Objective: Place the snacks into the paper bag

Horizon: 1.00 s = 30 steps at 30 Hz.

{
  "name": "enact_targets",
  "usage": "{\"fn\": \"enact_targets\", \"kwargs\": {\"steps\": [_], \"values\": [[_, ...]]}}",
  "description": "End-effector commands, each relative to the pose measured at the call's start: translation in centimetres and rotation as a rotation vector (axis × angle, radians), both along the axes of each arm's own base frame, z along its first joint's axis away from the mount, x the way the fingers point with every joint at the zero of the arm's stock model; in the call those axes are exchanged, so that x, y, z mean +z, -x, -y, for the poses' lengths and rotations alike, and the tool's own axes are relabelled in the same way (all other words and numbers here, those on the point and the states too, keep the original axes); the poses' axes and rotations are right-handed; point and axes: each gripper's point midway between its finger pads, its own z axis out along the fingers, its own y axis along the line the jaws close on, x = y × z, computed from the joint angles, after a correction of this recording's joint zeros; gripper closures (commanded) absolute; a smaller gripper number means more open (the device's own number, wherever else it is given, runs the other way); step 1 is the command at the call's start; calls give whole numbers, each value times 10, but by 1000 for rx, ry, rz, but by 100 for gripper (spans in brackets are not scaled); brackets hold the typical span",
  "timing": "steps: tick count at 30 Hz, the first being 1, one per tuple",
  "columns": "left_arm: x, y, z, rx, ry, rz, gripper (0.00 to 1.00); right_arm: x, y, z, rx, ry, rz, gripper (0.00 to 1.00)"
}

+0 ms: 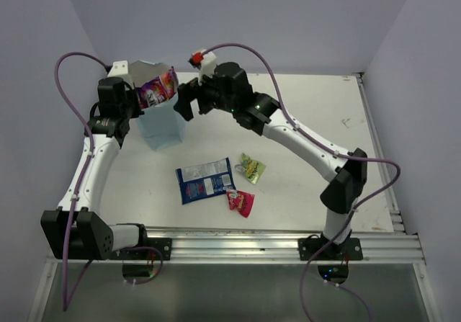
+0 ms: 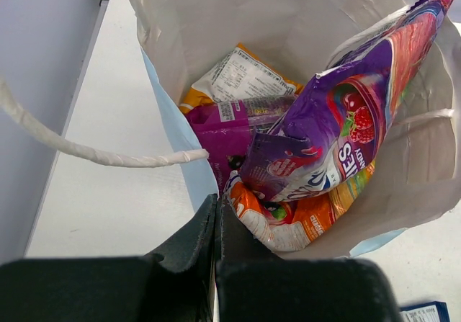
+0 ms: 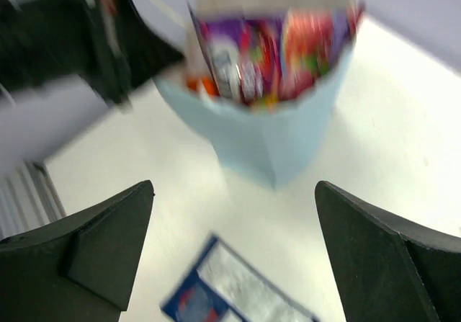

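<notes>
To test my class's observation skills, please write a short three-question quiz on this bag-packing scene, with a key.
1. How many packets lie on the table outside the paper bag?
2. True or false: the right tool holds a packet.
3. Which tool pinches the bag's wall? A left, B right, C neither.
Key:
1. Three: the blue-and-white packet, the green-yellow packet and the red packet.
2. False; it is open and empty.
3. A; the left tool is shut on the bag's wall.
</notes>
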Motion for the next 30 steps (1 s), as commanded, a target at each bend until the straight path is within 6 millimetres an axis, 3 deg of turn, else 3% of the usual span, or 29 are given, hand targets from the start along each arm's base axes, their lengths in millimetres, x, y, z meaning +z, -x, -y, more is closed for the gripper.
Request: {"fn": "enact_targets", "kwargs": {"steps": [1, 2, 3, 7, 13, 19, 20, 23, 24, 25, 27, 28, 30], "values": [[8, -2, 4, -6, 16, 33, 100, -134, 18, 51, -17, 376, -146, 1], [9, -2, 2, -1, 12, 31, 100, -155, 26, 59, -11, 425, -187, 2], [9, -3, 2, 0, 12, 30, 100, -190, 40, 74, 0, 510, -261, 2], [14, -7, 7, -22, 26, 47, 100, -255, 63, 95, 43, 640, -362, 4], [18, -6, 4, -10, 23, 58, 100, -310, 73, 112, 43, 760, -445, 5], [22, -3, -1, 8, 0, 47, 100, -345, 91, 122, 79, 806, -526, 8], [21, -3, -1, 9, -1, 43, 100, -353, 95, 125, 88, 819, -545, 12], [17, -3, 0, 11, 7, 35, 100, -372, 108, 136, 97, 870, -601, 43], [17, -3, 0, 11, 9, 35, 100, -380, 113, 142, 98, 892, -622, 60], [18, -3, 0, 11, 10, 36, 100, -382, 115, 144, 99, 900, -627, 68], [17, -3, 0, 12, 11, 35, 100, -380, 114, 148, 85, 912, -620, 95], [17, -3, 0, 15, 12, 35, 100, -377, 112, 149, 75, 916, -610, 100], [17, -4, 0, 17, 14, 39, 100, -364, 103, 150, 44, 923, -578, 100]]}}
